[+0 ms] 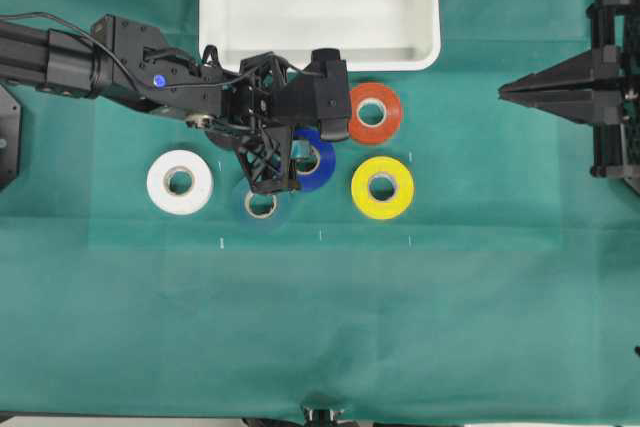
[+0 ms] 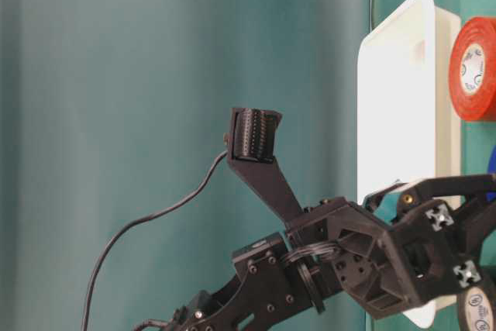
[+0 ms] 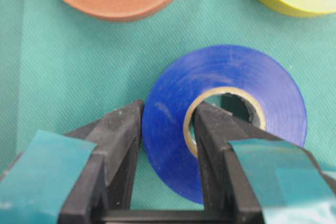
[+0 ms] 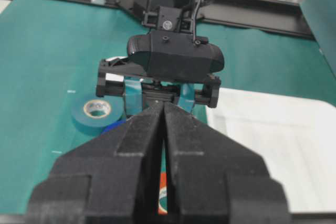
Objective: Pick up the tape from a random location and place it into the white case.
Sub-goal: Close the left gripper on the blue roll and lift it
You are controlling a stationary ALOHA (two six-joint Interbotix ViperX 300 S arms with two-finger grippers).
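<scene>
Tape [image 3: 231, 108] wall between left gripper [image 3: 167, 129] fingers

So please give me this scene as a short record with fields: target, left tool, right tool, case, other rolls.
target: blue tape, lying flat on the green cloth
left tool: left tool closing on the tape's wall, one finger outside, one in the core
right tool: right tool shut, holding nothing
case: white case, no roll inside
other rolls: red roll, yellow roll, white roll, teal roll

Glossy smooth blue tape [image 3: 226, 77] lies on matt woven green cloth [image 3: 79, 77].
</scene>
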